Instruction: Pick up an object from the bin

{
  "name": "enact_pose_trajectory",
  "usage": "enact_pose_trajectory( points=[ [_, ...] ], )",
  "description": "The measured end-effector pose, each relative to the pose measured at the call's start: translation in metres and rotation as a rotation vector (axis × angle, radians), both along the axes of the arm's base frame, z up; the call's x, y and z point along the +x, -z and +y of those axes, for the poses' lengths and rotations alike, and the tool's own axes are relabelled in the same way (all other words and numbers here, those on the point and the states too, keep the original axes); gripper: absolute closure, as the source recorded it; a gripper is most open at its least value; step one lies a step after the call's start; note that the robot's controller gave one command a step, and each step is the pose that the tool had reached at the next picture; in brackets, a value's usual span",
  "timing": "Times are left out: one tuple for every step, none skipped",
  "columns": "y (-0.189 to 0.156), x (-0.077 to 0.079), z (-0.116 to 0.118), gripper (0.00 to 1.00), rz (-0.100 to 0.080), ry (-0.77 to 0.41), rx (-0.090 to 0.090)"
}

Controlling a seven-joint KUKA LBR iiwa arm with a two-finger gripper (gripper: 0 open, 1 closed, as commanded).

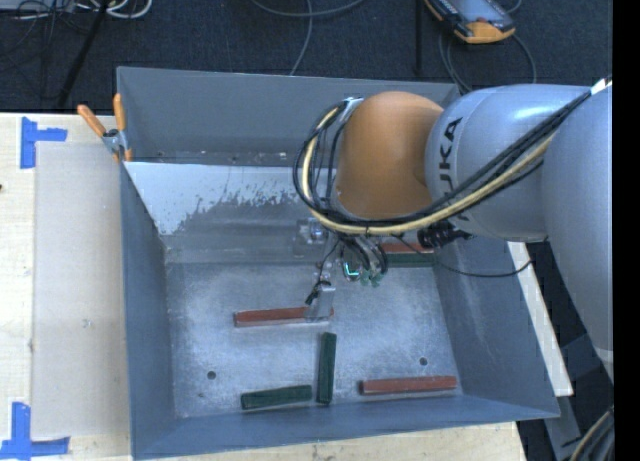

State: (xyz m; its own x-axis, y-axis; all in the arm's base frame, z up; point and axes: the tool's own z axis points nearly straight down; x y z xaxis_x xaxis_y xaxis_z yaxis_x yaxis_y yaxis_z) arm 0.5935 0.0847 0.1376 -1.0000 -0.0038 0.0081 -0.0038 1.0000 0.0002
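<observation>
Grey all over on the bin (140, 279), and its floor is flecked with pale, whitish scuffing. There's one reddish-brown bar (272, 317) mid-floor, and a second reddish-brown bar (408, 385) at the front right. Now a dark green bar (326, 369), nearly black, and a second dark green bar (276, 399) in the same deep shade. Above them the arm (520, 169) gleams silver-grey, its cover (385, 154) is glossy orange-brown, and the cables (305, 164) run black and pale yellow.
</observation>
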Motion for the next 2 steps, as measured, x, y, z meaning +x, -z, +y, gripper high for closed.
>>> enact_pose_trajectory(
  points=[
    [0.0727,-0.0309,0.021,0.0,0.002,-0.061,0.0],
    [0.0677,-0.0274,0.0201,1.0,-0.008,-0.057,0.001]
  ],
)
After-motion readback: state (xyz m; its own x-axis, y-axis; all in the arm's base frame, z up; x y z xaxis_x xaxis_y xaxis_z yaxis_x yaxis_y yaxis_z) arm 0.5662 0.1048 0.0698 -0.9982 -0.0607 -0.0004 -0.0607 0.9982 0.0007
